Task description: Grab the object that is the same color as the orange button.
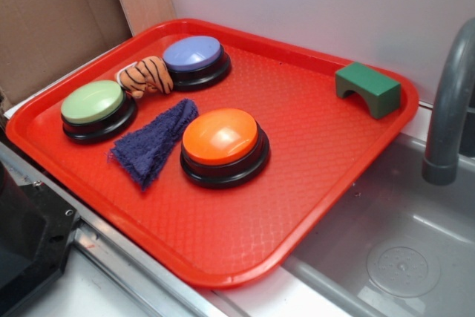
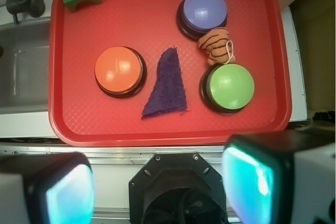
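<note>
A small orange plush toy with black stripes (image 1: 146, 76) lies on the red tray (image 1: 297, 183), squeezed between the blue-purple button (image 1: 193, 56) and the green button (image 1: 94, 105). In the wrist view the toy (image 2: 216, 44) sits between those same two buttons. The orange button (image 1: 221, 139) stands mid-tray; it also shows in the wrist view (image 2: 118, 70). My gripper (image 2: 157, 190) is open and empty, its two pads far apart, high above the tray's near edge and well back from the toy. The gripper does not show in the exterior view.
A dark blue cloth (image 1: 151, 143) lies between the orange and green buttons. A green arch block (image 1: 367, 88) stands in the tray's far corner. A grey sink (image 1: 393, 250) with a faucet (image 1: 449, 109) lies beside the tray. The robot base (image 2: 178, 190) sits below the gripper.
</note>
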